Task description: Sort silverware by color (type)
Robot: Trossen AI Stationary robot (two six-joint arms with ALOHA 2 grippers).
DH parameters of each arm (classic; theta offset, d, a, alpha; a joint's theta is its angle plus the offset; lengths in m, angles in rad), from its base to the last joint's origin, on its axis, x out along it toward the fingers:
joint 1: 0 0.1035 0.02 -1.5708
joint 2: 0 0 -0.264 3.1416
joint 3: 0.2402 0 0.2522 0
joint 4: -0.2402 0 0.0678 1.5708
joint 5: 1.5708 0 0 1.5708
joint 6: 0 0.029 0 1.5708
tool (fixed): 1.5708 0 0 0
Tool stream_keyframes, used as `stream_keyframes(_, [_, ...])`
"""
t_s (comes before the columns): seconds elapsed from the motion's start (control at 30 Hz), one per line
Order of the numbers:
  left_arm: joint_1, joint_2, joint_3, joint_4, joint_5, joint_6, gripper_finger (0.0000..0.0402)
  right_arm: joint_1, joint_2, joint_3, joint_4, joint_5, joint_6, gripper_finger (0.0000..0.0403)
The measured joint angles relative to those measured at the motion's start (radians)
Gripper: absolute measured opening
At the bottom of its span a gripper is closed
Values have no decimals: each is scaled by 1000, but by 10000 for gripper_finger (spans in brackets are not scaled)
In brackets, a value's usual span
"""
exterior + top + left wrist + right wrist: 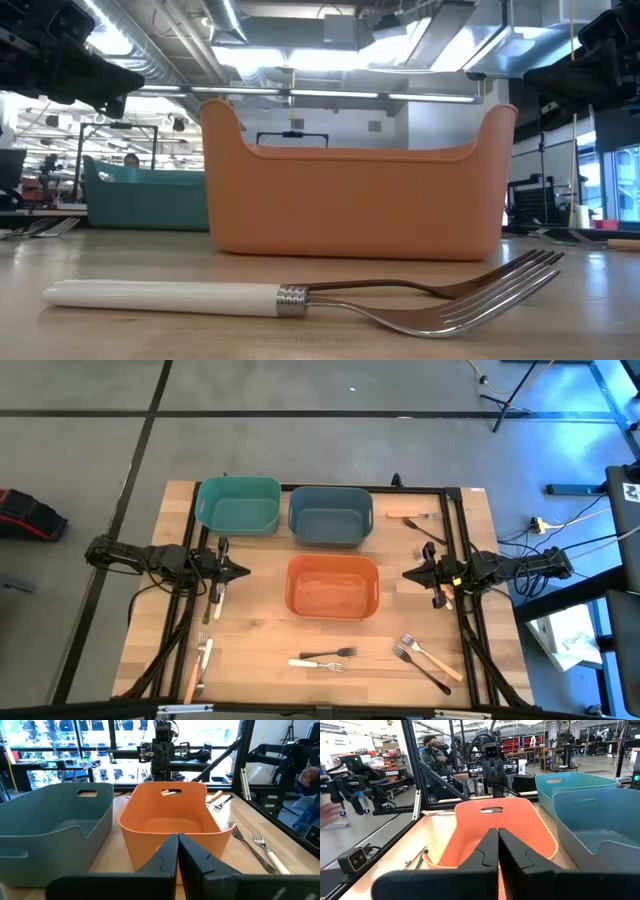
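My left gripper (243, 571) and right gripper (408, 574) hover either side of the orange bin (333, 585), fingers closed, empty. Forks (326, 654) lie scattered on the table (260, 635), mostly near its front edge.

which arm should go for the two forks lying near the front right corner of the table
Right. The right gripper hovers on the same side as those two forks, with the orange bin between them and the left gripper.
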Motion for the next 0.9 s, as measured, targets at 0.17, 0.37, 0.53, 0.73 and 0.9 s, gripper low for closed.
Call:
stream_keyframes(0.17, [0, 0, 0, 0, 0, 0, 6, 0, 0, 0, 0, 0, 0, 1])
stream_keyframes(0.37, [0, 0, 0, 3, -3, 0, 6, 0, 0, 0, 9, 1, 0, 1])
stream_keyframes(0.53, [0, 0, 0, 18, -4, 11, 6, 0, 0, 0, 65, 30, 1, 1])
stream_keyframes(0.73, [0, 0, 0, 182, -4, 38, 6, 0, 0, 0, 149, 111, -3, 1])
stream_keyframes(0.9, [0, 0, 0, 332, -112, 93, 6, 0, 12, 20, 123, 295, -10, 1])
